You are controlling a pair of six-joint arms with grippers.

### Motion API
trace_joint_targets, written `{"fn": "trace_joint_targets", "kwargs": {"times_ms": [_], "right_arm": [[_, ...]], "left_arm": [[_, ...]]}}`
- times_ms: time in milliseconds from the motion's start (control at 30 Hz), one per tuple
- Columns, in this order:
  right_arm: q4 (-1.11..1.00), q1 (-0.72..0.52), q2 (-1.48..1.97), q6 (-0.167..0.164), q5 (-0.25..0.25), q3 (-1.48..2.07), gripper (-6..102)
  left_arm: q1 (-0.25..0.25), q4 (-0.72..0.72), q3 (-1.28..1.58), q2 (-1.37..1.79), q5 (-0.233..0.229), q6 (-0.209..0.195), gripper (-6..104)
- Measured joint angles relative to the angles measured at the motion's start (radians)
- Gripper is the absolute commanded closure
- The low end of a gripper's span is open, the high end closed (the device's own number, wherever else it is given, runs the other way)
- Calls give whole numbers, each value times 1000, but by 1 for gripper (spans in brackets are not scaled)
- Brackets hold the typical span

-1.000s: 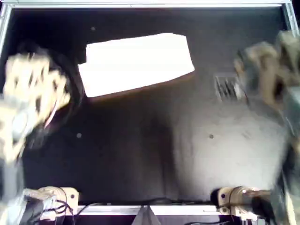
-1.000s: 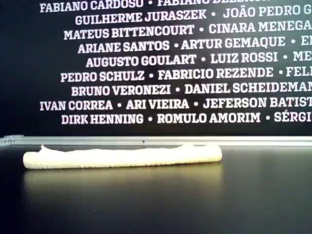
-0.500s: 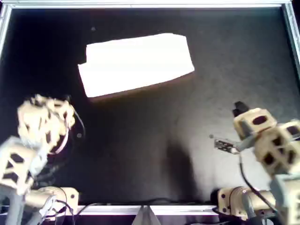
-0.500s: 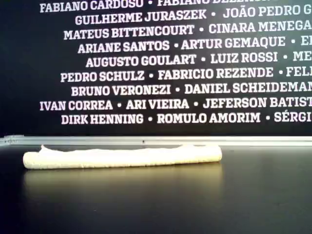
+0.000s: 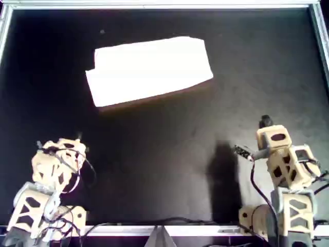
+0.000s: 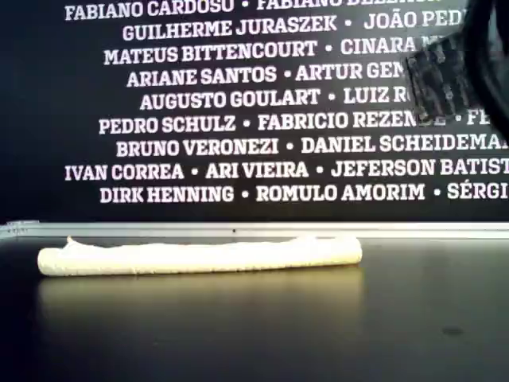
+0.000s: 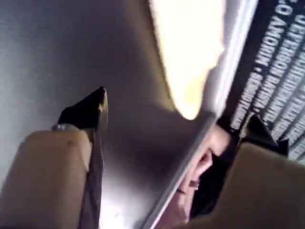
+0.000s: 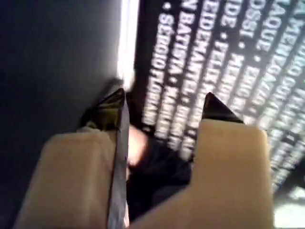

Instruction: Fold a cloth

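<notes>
The cloth lies folded into a pale, thick rectangle at the far middle-left of the black table in the overhead view. In the exterior view it is a long flat cream roll. The first wrist view shows it well ahead of my first gripper, which is open and empty. My second gripper is open and empty, facing the lettered wall. In the overhead view two beige arms sit near the front edge, one at the left, one at the right, both far from the cloth.
A silver rail runs along the table's far edge, below a black wall with white names. A blurred dark arm part shows at the exterior view's upper right. Arm bases and cables stand at the front edge.
Both arms have pulled back from the table's sides to its front edge in the overhead view. A dark blurred part has entered the exterior view's upper right. The cloth has not moved.
</notes>
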Motion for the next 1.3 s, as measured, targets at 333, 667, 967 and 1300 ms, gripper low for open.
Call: {"fn": "trace_joint_targets", "kwargs": {"times_ms": [333, 667, 967, 1300], "right_arm": [[-23, 5, 0, 0, -6, 37, 32], [-23, 77, -129, 0, -9, 34, 31], [-23, 72, -842, 6, -94, -356, 28], [-25, 101, -1575, 3, -176, -976, 20]], "left_arm": [[0, -3, 52, 3, 3, 0, -2], [0, -3, 52, 0, 3, 0, -2], [0, -5, -69, -311, 3, -6, -3], [0, -29, -681, -1170, 5, -3, -2]]}}
